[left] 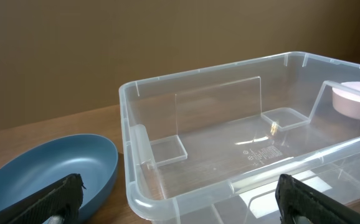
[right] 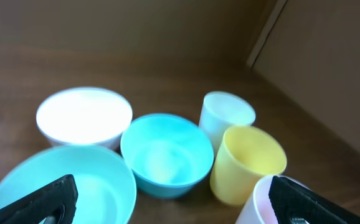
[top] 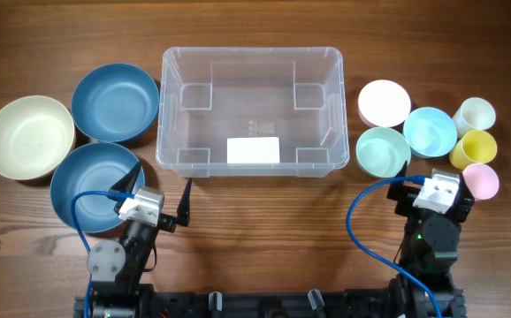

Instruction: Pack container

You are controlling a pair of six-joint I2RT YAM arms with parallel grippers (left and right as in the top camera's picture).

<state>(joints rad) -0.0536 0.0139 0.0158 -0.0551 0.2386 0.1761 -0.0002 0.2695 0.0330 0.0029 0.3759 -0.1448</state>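
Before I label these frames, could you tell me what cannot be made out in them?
Overhead: the print on the container floor, above the label, is too small to read.
Left wrist: the container's right end is cut off by the frame edge.
Right wrist: the pink cup is mostly cut off by the bottom edge.

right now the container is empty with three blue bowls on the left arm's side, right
Not quite: the overhead view shows two blue ones there, the far blue bowl and the near blue bowl; the third is a cream bowl. The container is empty.
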